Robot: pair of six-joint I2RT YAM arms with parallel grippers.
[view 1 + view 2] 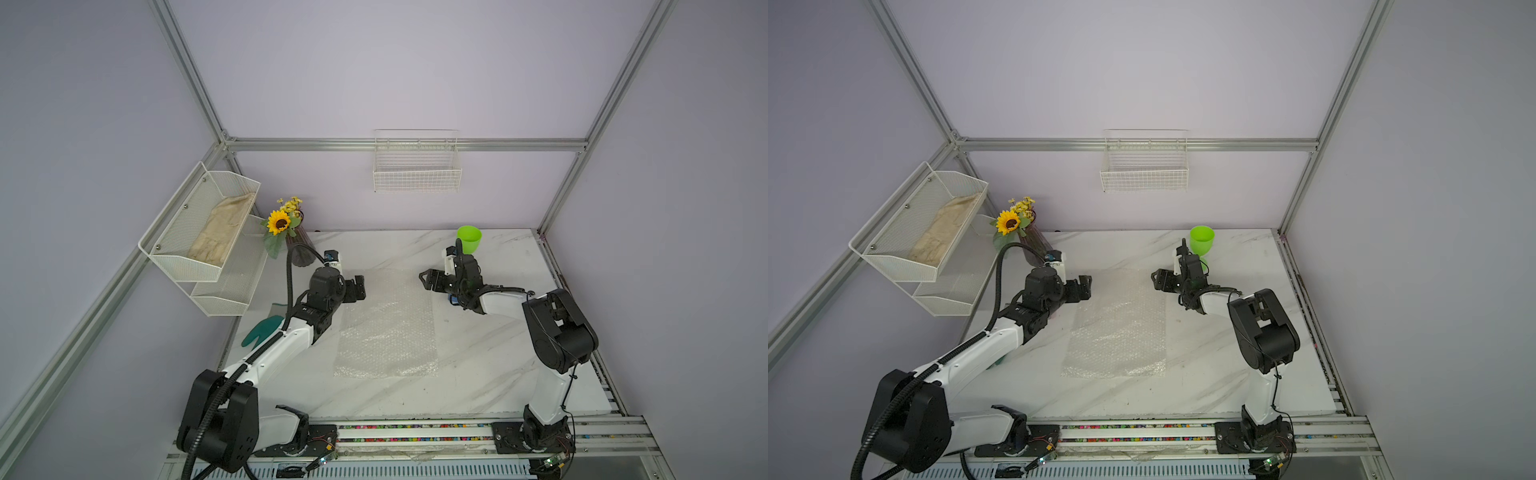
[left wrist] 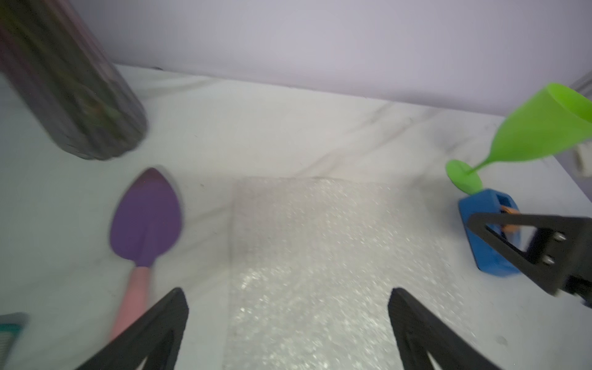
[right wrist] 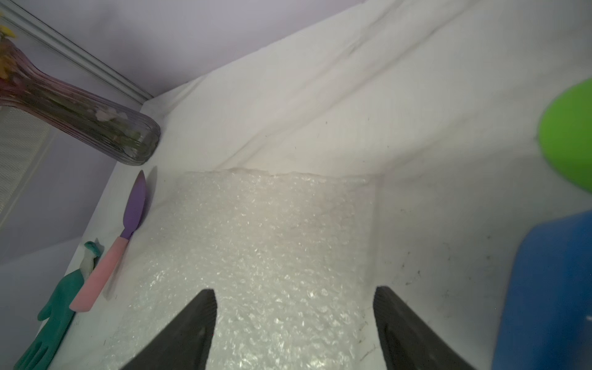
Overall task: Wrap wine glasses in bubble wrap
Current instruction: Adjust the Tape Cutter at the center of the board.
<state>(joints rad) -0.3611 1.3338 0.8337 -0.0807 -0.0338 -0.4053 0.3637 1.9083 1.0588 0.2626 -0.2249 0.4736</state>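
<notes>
**Get the cup onto the wrap first**

The bubble wrap (image 1: pixel 386 328) lies flat in the middle of the white surface (image 1: pixel 478 374). Nothing lies on it yet.

At the far end of the wrap, both hands hang well clear above it, the left one higher. The left hand (image 1: pixel 360 289) is by the 11 o'clock corner. Its fingers are wide apart and it holds nothing. The right hand (image 1: pixel 426 280) is by the 1 o'clock corner. Its fingers are apart too, and nothing is between them.

Farther back, at 1 o'clock from the wrap, the green goblet (image 1: pixel 469 239) stands upright on the bare surface. It is well apart from the wrap and close behind the right arm.

I think the job has barely started, because the goblet has to go on the wrap first. The right hand is nearest, so it should fetch the goblet. The goblet looks light and may tip, so take it gently by the bowl. Lay it on its side near one edge of the wrap. The wrap looks thin and slippery, so the left hand should pin it down.

At 10 o'clock stand a vase of flowers (image 2: pixel 70 96) and a purple trowel (image 2: pixel 145 217). Keep the left arm off them.
</notes>
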